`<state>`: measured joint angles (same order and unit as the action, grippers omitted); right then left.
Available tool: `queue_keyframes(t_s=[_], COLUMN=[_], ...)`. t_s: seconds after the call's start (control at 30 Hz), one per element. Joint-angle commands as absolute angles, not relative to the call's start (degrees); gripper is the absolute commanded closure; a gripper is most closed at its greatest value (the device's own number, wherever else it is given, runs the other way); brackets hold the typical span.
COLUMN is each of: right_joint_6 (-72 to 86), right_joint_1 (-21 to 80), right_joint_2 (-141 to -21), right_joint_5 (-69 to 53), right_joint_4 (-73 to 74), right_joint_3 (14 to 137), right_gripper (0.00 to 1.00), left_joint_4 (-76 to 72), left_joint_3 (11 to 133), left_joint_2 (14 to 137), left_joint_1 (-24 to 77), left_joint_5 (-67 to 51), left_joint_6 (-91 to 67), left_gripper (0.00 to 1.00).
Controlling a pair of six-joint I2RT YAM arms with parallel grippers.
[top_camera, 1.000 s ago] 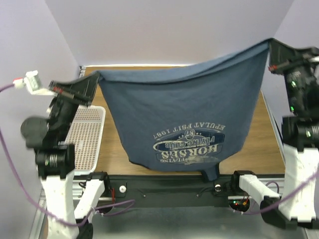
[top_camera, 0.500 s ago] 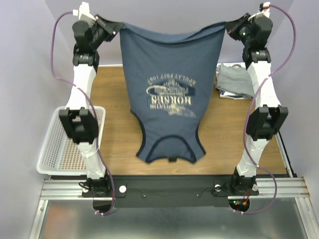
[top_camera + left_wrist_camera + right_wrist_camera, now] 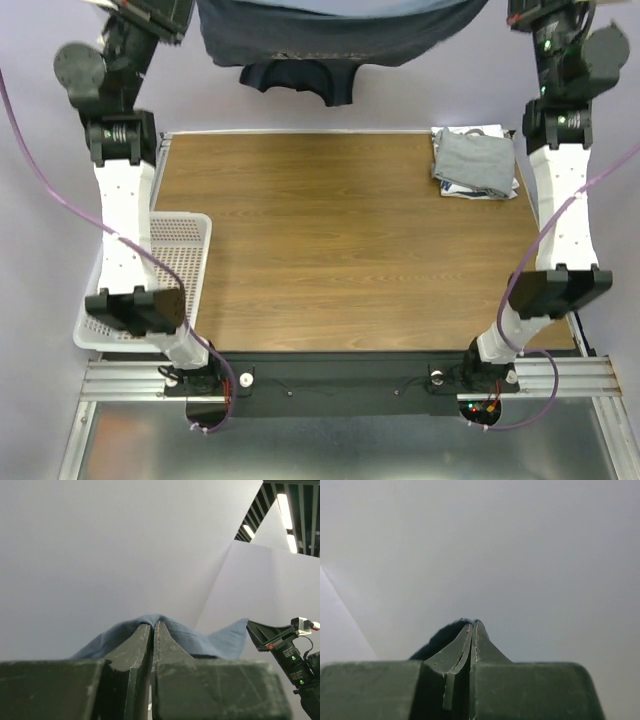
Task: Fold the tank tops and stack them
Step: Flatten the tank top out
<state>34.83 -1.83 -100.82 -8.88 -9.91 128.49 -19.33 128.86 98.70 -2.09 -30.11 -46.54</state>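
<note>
The slate-blue tank top [image 3: 340,35] hangs stretched between my two grippers, high over the table's far edge, at the top of the overhead view. Its navy-trimmed strap end [image 3: 300,80] dangles below it. My left gripper [image 3: 153,623] is shut on one corner of the blue cloth [image 3: 200,637]. My right gripper [image 3: 472,621] is shut on the other corner, where dark cloth [image 3: 437,640] bulges to the left of its fingertips. A folded light grey tank top [image 3: 475,160] lies on white cloth at the table's back right corner.
A white mesh basket [image 3: 190,235] sits off the table's left edge beside the left arm. The wooden table [image 3: 340,240] lies below the raised arms. Purple cables trail along both arms.
Both arms moved a little higher and further back, carrying the already raised blue tank top along. It now hangs past the far edge, print side out of sight.
</note>
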Motion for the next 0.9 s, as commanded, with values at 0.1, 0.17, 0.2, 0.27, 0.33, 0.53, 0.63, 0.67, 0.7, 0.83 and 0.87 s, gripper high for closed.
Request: queue_keyframes(t_s=[0.1,0.17,0.2,0.27,0.33,0.53,0.63,0.67,0.7,0.83,0.87], right_joint_6=[33.5,33.4,33.1,32.3,31.9,29.9,28.7,28.5,28.4,27.5,27.2], right_joint_1=[-2.1,-2.1,-2.1,-2.1,-2.2,-3.8,-4.1,-4.3,-4.7,-5.1,-5.1], right_joint_2=[-93.5,-90.9,-90.4,-90.3,-92.1,-98.3,-98.7,-98.3,-97.9,-95.4,-94.3], right_joint_5=[-10.8,-11.4,-11.8,-11.1,-6.7,-2.2,5.5,6.3,6.9,12.1,14.3], right_joint_4=[-10.4,-7.8,-6.3,-1.3,3.7,13.5,16.2,16.7,17.4,22.0,24.1], right_joint_3=[92.7,84.0,77.1,71.6,68.1,60.3,57.7,57.3,56.4,58.2,58.5], right_gripper=[1.0,1.0,1.0,1.0,1.0,1.0,1.0,1.0,1.0,1.0,1.0], left_joint_4=[-28.6,-28.7,-28.7,-26.0,-23.5,-4.9,-0.1,2.0,4.1,8.0,9.4], left_joint_3=[81.8,71.2,65.8,52.2,44.3,31.1,29.2,28.5,28.2,27.7,26.6], left_joint_2=[88.1,83.5,82.2,78.1,75.1,68.0,67.2,66.8,65.8,61.8,59.6], left_joint_1=[-0.2,2.3,2.5,3.1,3.7,5.4,5.4,5.4,5.4,5.4,5.4], left_joint_5=[-31.6,-30.8,-30.3,-29.4,-26.3,-19.2,-19.6,-19.6,-19.9,-20.4,-20.7], left_joint_6=[-47.5,-49.8,-50.7,-51.7,-53.0,-47.8,-45.9,-45.7,-45.9,-45.0,-45.0], left_gripper=[1.0,1.0,1.0,1.0,1.0,1.0,1.0,1.0,1.0,1.0,1.0])
